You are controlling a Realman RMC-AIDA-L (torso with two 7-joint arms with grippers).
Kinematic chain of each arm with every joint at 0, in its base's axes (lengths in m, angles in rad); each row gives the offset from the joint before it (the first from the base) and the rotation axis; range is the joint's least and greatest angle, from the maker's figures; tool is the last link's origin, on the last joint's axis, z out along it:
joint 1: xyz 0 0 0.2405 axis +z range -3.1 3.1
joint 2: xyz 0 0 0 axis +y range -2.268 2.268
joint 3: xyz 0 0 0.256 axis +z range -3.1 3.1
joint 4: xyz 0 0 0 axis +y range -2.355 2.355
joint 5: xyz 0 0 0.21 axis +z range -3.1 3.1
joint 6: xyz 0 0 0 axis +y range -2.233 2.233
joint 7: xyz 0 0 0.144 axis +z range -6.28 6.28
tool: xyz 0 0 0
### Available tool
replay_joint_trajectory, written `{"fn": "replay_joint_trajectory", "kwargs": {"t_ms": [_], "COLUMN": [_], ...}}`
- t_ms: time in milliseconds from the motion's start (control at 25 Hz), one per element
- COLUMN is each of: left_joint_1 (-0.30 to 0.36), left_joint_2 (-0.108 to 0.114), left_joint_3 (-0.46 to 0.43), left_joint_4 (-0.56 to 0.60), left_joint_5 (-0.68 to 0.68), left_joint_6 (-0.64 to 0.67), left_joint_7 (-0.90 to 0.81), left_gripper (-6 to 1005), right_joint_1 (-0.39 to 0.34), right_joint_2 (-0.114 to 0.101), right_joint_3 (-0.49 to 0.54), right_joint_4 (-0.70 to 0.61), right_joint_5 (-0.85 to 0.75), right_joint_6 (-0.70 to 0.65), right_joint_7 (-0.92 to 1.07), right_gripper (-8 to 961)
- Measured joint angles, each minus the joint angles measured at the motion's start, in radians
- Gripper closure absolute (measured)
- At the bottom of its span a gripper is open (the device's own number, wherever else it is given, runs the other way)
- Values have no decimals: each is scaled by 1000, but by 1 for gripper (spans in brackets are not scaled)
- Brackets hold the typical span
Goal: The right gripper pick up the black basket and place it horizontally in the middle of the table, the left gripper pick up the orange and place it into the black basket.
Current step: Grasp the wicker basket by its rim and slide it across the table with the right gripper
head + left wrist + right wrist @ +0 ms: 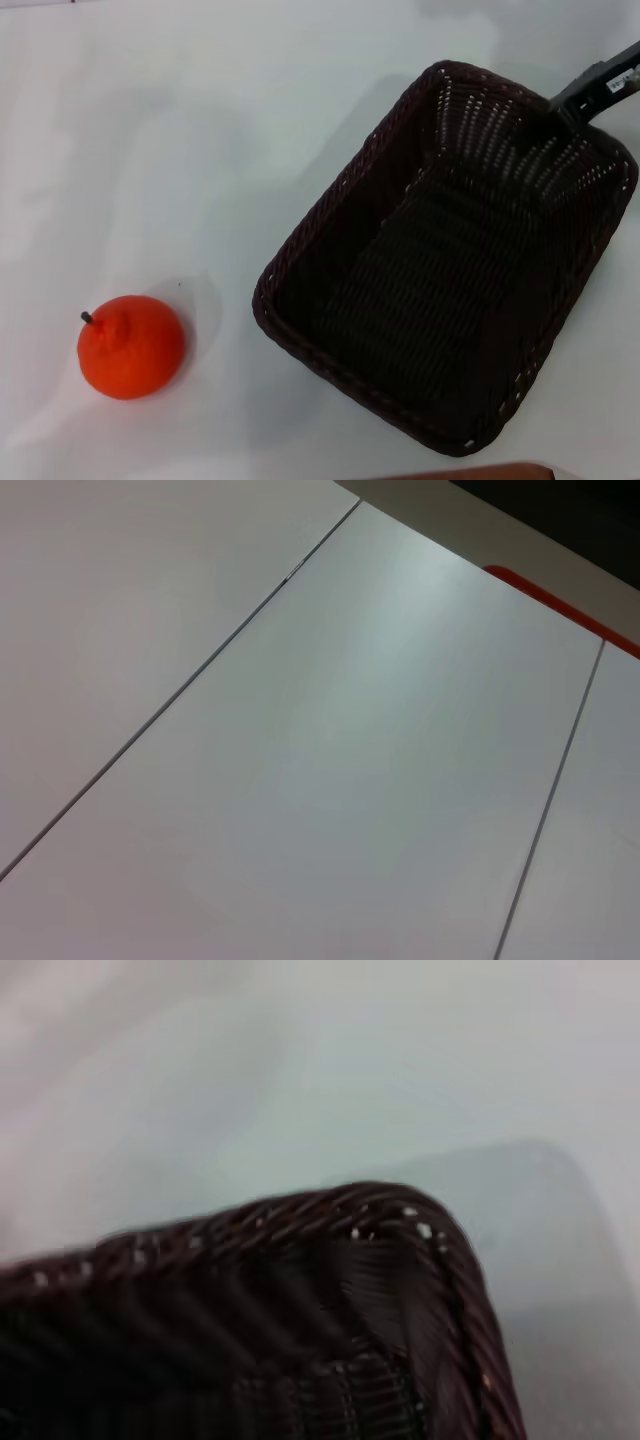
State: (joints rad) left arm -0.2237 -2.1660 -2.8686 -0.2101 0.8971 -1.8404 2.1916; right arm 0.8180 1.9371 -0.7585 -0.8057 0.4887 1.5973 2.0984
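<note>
The black basket (450, 270) lies at an angle on the right half of the white table (200, 150), open side up and empty. My right gripper (562, 104) reaches in from the upper right and is shut on the basket's far rim. The right wrist view shows a corner of the basket's braided rim (380, 1210) close up, with table beyond. The orange (130, 346) sits alone at the lower left of the table, stem up, well apart from the basket. My left gripper is out of view; its wrist view shows mostly white wall or ceiling panels.
A reddish-brown edge (470, 472) shows at the bottom of the head view, just below the basket. The left wrist view shows thin seams between the wall or ceiling panels and a red-orange strip (560, 605) at the panels' edge.
</note>
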Motion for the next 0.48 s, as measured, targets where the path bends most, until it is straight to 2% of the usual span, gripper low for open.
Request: {"fn": "replay_joint_trajectory", "kwargs": {"t_ms": [120, 280, 480], "left_joint_1": [-3, -6, -11], "left_joint_2": [0, 1, 3], "left_joint_3": [0, 0, 0], "left_joint_4": [0, 0, 0], "left_joint_5": [0, 0, 0], "left_joint_6": [0, 2, 19], "left_joint_7": [0, 1, 0], "left_gripper": [119, 124, 124], "right_joint_1": [-7, -53, -116], "right_joint_2": [-12, -30, -59], "right_joint_3": [86, 196, 263], "right_joint_4": [0, 4, 94], "right_joint_5": [38, 147, 302], "right_joint_6": [40, 57, 60], "right_joint_7": [2, 16, 34], "right_gripper": [786, 786, 786]}}
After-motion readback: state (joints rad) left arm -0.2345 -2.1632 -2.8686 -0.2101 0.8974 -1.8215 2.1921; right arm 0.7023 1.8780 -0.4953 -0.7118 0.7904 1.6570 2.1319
